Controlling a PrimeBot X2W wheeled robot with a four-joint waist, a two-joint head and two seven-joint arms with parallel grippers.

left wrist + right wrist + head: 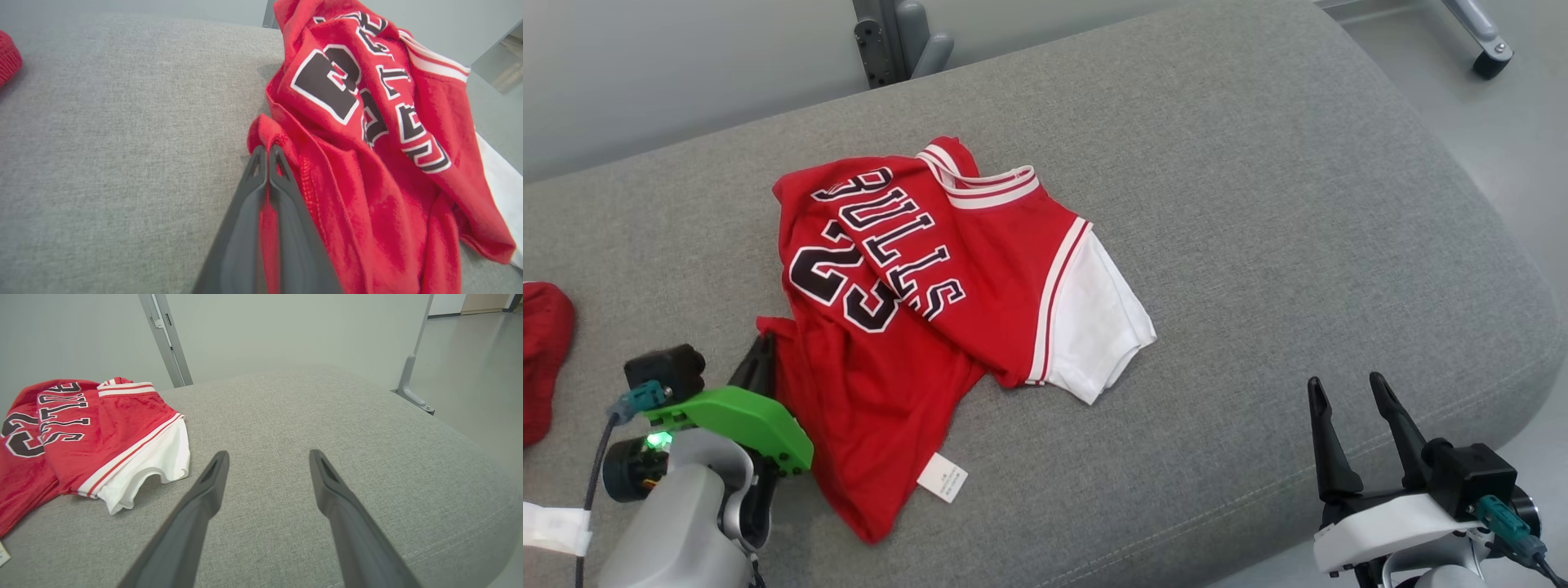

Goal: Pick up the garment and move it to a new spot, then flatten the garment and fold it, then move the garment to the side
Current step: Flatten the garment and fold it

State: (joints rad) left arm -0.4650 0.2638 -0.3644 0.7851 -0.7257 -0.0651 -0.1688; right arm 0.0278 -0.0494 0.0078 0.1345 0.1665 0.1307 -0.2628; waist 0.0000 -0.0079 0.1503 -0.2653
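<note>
The red jersey point(915, 327), lettered BULLS 23, lay midway on the cushion point(1258, 204); the left gripper point(267, 152) pinched its edge, and the right gripper point(267, 457) gaped wide.

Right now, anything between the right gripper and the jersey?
Nothing visible. Only bare cushion lies between the open right gripper and the white sleeve of the jersey. The left gripper is shut on the jersey's red edge.

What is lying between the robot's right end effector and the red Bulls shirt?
Just bare grey fabric cushion between the right end effector and the red-and-white Bulls jersey, as the head and right wrist views show.
</note>
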